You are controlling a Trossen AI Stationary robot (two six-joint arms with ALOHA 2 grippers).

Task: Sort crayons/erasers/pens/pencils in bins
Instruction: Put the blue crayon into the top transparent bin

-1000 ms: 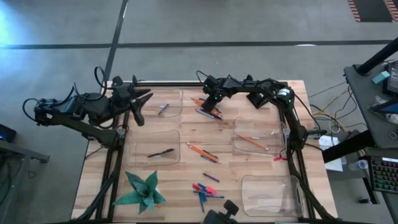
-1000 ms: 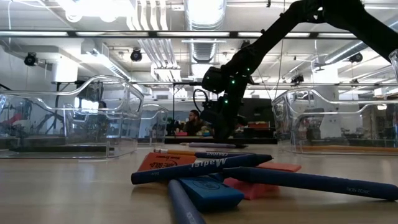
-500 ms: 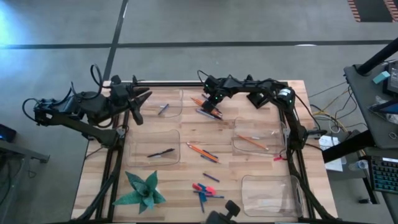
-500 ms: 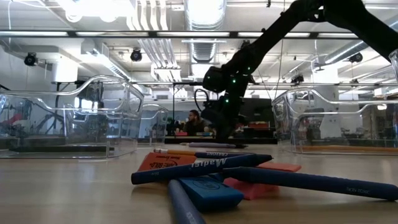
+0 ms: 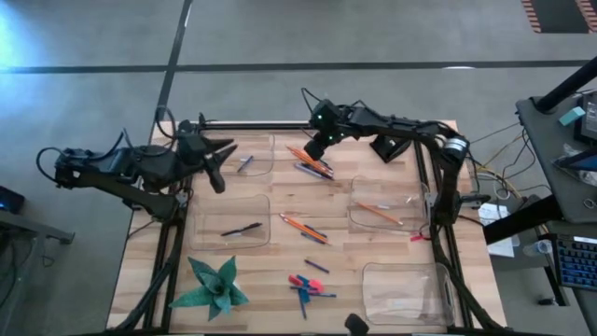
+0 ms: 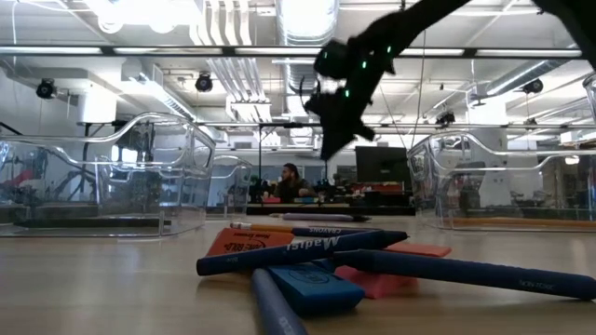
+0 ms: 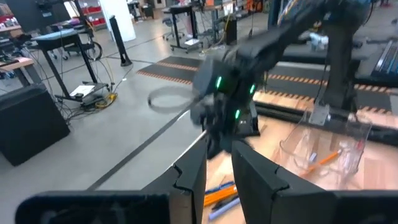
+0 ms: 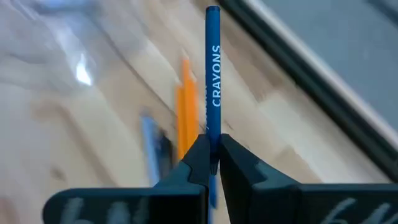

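Green paper star [image 5: 215, 286] on the wooden table [image 5: 280, 201], near-left corner

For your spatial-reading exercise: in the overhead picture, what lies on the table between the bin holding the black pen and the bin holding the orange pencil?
In the high view, two orange pencils lie on the bare wood between those bins.

Wooden table [image 5: 280, 201] with bins [image 5: 230, 221], pencils [image 5: 303, 227]

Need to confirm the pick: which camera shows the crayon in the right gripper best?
The right wrist view: the blue crayon stands pinched in the right gripper, its CRAYONS lettering readable. The high view shows only that gripper above the far pile, crayon too small to tell. The low and left wrist views show just the dark arm.
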